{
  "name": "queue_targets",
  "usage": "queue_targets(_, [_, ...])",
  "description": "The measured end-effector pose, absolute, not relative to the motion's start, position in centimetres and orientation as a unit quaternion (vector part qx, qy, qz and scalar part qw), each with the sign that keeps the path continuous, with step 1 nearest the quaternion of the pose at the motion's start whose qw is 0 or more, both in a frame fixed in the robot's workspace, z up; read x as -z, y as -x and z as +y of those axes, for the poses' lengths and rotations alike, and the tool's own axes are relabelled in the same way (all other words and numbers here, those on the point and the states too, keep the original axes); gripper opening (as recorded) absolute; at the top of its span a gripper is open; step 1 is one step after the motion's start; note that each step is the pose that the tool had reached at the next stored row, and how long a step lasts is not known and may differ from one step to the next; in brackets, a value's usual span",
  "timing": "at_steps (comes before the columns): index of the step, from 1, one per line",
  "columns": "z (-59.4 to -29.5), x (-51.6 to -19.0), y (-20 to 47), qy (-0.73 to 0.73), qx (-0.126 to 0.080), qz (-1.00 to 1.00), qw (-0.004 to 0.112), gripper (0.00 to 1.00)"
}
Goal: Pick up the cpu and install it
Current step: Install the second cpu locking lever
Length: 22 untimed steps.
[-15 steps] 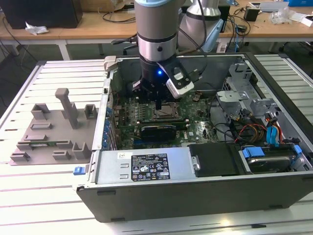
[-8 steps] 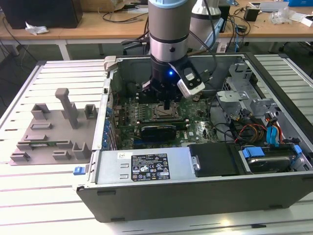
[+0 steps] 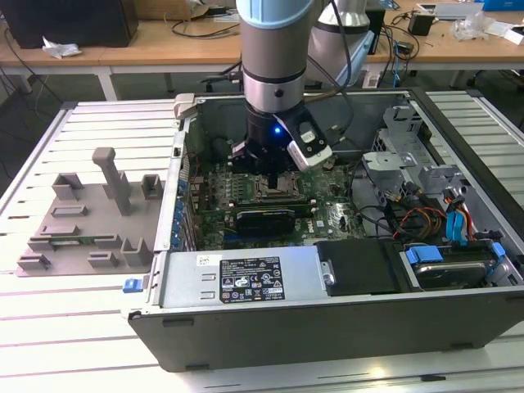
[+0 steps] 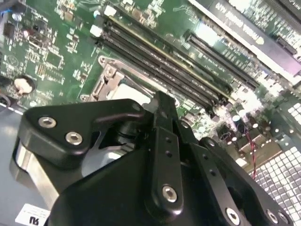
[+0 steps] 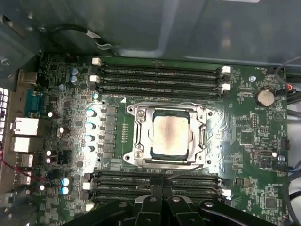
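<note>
Black gripper [image 5: 162,207] hangs just above the socket [image 5: 136,136], where the cpu [image 5: 171,132] already sits; its fingers are shut on nothing.

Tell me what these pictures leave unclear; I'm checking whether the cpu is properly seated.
- Gripper fingers: black linkage covers the tips in the second wrist view, but they are shut on nothing.
- cpu: lies in the socket in the first wrist view; pin contact underneath is hidden.
- Socket in the exterior view: the arm's wrist covers it.
</note>
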<state>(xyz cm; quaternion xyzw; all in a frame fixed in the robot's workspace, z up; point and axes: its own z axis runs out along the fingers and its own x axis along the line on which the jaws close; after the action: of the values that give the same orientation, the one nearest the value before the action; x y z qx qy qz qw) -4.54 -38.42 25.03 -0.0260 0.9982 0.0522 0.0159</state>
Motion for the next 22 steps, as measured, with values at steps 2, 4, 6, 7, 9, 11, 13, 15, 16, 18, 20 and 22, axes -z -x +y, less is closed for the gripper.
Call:
queue_targets(2, [-38.4, -25.0, 4.5, 0.025, -0.053, 0.998, -0.005, 0.11])
queue_targets(4, [-38.4, -25.0, 4.5, 0.024, -0.053, 0.998, -0.014, 0.11])
queue_targets(6, [-38.4, -24.8, 4.3, 0.024, -0.053, 0.998, -0.015, 0.11])
queue_targets(7, [-38.4, -24.7, 3.9, 0.024, -0.053, 0.998, -0.021, 0.11])
queue_targets(9, [-38.4, -24.1, 3.4, 0.024, -0.053, 0.998, -0.03, 0.11])
queue_targets(11, [-38.4, -23.8, 3.4, 0.023, -0.054, 0.998, -0.032, 0.11])
queue_targets(13, [-38.4, -23.4, 3.4, 0.024, -0.061, 0.997, -0.032, 0.11])
queue_targets(15, [-38.4, -23.1, 3.4, 0.024, -0.069, 0.997, -0.031, 0.11])
queue_targets(16, [-38.4, -23.0, 3.4, 0.024, -0.07, 0.997, -0.031, 0.11])
queue_targets(18, [-38.5, -22.7, 3.4, 0.024, -0.072, 0.997, -0.032, 0.11])
queue_targets(20, [-38.5, -22.5, 3.6, 0.024, -0.076, 0.996, -0.031, 0.11])
queue_targets(22, [-38.5, -22.4, 3.7, 0.024, -0.082, 0.996, -0.031, 0.11])
